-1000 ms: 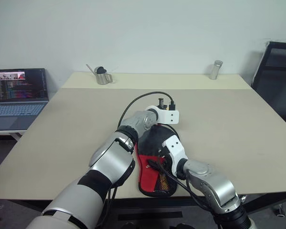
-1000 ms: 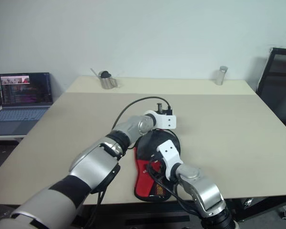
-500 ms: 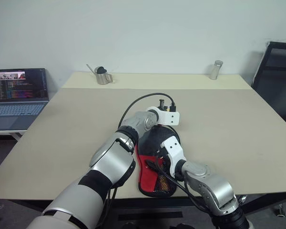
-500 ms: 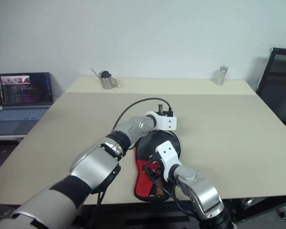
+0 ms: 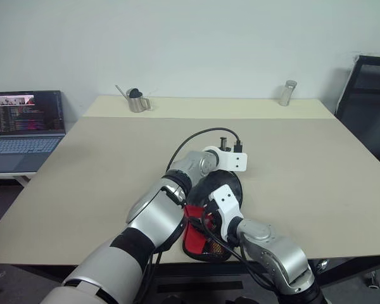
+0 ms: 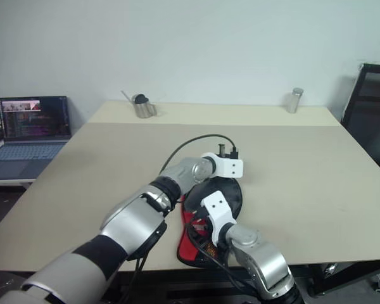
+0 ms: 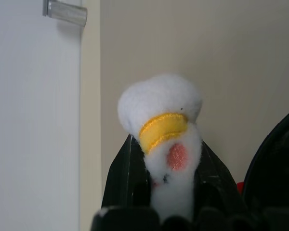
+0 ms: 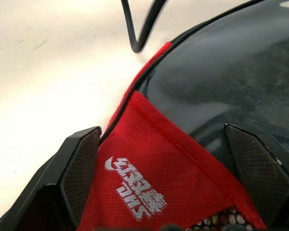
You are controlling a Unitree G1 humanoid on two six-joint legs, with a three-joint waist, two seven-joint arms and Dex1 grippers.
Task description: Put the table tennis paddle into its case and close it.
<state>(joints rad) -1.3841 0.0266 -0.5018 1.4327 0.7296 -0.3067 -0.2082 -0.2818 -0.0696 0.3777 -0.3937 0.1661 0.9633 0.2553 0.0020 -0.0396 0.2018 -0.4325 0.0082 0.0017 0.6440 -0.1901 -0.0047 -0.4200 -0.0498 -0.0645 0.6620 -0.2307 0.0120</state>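
The left gripper [image 7: 168, 147] pinches a white fluffy charm [image 7: 159, 103] beside the case [image 8: 149, 159]. The right gripper [image 8: 164, 137] is spread wide over the case's red end. I think the paddle is inside, with zipping left.

**Table layout, near edge to far edge**

Case [image 5: 210, 218] lies on the table [image 5: 304, 164] at the near edge, about centre, narrow end toward the robot, rounded head farther in. Right gripper [image 8: 168, 173] straddles the narrow end, one finger on each side. Left gripper [image 7: 166, 192] sits just beyond the rounded head, clamped on a plush toy [image 7: 164, 139]. Jug [image 5: 136, 100] far left on the table; cylinder [image 5: 286, 92] far right. Laptop [image 5: 25, 126] on a separate surface left of the table. Chair [image 5: 367, 107] to the right.
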